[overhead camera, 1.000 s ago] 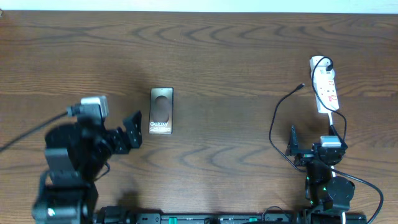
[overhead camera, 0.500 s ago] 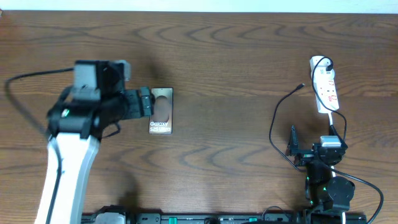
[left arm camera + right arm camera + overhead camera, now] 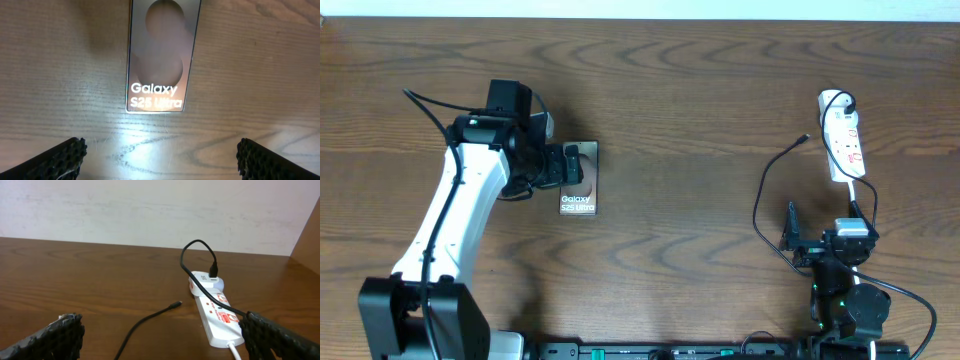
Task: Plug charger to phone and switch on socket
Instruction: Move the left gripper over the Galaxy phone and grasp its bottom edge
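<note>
My left gripper [image 3: 568,165] has come down and now hangs open at the phone [image 3: 583,197], left of centre. At right, the charger [image 3: 758,200] lies loose, its tip near the socket [image 3: 843,135]. My right gripper [image 3: 162,335] waits open. Phone not plugged in yet.

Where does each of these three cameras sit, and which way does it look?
Overhead: above the table, looking straight down; left arm and right arm show.
Left wrist: on the left arm, looks down at the phone; left gripper fingertips in bottom corners.
Right wrist: low, facing across the table to the socket and charger; right gripper fingertips below.
Shared: overhead also shows phone, socket, charger.
</note>
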Robot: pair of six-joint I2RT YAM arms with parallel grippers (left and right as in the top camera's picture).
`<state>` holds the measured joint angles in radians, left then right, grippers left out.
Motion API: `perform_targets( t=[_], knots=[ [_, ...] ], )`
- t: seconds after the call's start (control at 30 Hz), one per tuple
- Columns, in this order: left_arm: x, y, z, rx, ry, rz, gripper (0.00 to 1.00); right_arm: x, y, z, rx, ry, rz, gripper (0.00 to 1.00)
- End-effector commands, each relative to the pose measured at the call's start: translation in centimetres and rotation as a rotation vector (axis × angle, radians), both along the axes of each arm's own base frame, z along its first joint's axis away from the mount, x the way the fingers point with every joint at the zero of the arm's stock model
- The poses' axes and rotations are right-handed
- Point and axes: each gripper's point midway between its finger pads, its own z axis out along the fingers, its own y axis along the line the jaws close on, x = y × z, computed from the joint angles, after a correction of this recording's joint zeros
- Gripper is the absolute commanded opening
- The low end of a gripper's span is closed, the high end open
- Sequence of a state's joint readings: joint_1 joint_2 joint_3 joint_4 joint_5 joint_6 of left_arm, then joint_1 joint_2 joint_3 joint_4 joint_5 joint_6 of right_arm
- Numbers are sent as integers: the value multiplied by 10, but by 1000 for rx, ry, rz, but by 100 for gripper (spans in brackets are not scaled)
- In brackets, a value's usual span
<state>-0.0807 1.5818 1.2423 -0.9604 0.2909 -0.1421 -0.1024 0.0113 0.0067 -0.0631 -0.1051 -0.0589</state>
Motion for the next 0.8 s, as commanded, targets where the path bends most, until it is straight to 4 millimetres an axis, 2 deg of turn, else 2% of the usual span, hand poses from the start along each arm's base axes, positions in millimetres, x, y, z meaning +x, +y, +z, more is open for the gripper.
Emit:
perform_targets(
  t=[0.0,0.2,0.43,0.63,0.77],
  knots=[
    [8,-5,1,-6,-23,-8,98,0,2,0,-2,-1,12,99],
    [20,-5,-1,156,-98,-57,98,0,2,0,-2,0,12,99],
    [39,-13,7,338,-229,-104,98,0,2,0,-2,-1,12,99],
    [50,-18,10,325,-278,-98,98,0,2,0,-2,-1,12,99],
    [50,-20,2,314,-278,-99,98,0,2,0,-2,-1,12,99]
  ],
)
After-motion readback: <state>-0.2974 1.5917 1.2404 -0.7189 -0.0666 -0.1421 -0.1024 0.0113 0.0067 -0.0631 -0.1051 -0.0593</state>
